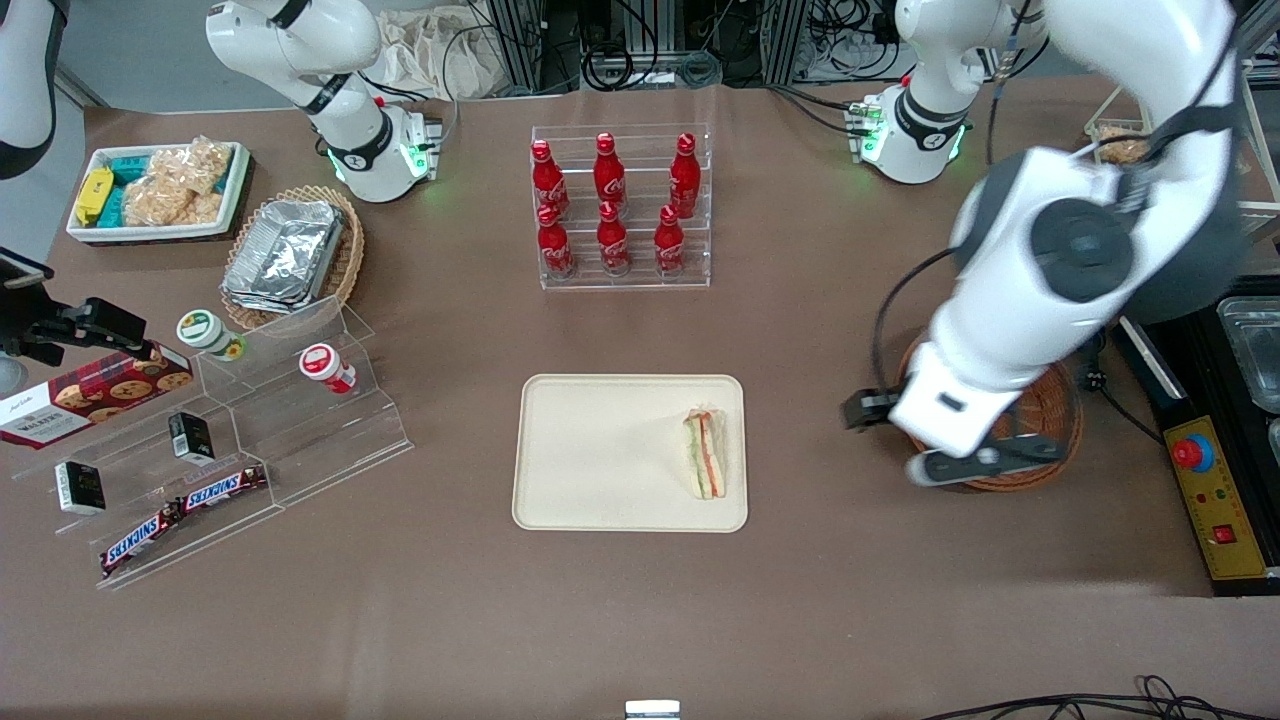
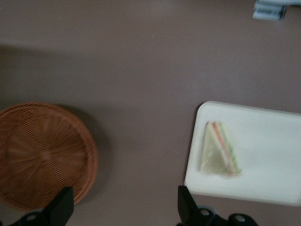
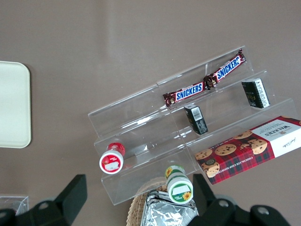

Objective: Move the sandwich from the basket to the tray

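Observation:
The sandwich [image 1: 706, 453] lies on the cream tray [image 1: 600, 450], at the tray's end toward the working arm. It also shows in the left wrist view [image 2: 218, 150] on the tray [image 2: 268, 160]. The reddish-brown basket [image 1: 1050, 420] is empty and partly hidden under the arm; the left wrist view shows its bare woven inside [image 2: 42, 155]. My left gripper [image 1: 868, 410] hangs above the bare table between basket and tray. In the left wrist view the gripper [image 2: 123, 207] is open and holds nothing.
A clear rack of red cola bottles [image 1: 620, 205] stands farther from the front camera than the tray. An acrylic stepped shelf [image 1: 230, 440] with Snickers bars, a tan basket of foil trays [image 1: 290, 255] and a white snack bin [image 1: 160, 190] lie toward the parked arm's end. A control box [image 1: 1215, 500] sits beside the basket.

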Motion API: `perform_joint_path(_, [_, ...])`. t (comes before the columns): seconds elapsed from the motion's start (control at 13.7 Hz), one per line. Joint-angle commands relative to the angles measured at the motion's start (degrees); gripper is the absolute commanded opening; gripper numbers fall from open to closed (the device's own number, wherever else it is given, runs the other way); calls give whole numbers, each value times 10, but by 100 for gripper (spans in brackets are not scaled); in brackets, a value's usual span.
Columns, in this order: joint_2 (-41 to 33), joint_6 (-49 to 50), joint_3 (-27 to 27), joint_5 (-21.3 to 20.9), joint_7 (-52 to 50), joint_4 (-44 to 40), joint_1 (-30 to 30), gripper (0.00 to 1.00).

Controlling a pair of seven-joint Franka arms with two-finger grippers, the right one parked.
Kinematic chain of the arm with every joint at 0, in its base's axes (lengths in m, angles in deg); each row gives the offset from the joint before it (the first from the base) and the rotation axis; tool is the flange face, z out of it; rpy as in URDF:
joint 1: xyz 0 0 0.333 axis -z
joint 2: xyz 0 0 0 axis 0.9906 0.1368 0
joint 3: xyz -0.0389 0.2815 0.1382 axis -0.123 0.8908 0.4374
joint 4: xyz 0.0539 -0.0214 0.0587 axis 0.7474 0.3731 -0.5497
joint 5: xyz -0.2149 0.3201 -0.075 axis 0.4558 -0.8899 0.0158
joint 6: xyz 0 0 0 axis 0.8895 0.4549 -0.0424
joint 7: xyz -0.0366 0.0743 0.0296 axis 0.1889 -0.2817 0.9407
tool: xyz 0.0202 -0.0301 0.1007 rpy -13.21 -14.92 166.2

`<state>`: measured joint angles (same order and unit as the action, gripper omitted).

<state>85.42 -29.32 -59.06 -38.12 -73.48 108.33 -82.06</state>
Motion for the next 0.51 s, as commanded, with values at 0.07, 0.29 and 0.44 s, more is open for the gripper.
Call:
perform_joint_path(0.07, [-73, 102, -1, 17, 203, 25, -70, 99])
perform_joint_path(0.29, [-89, 114, 11, 10, 222, 23, -97, 99])
perform_joint_path(0.44, [-90, 113, 11, 10, 221, 23, -98, 100])
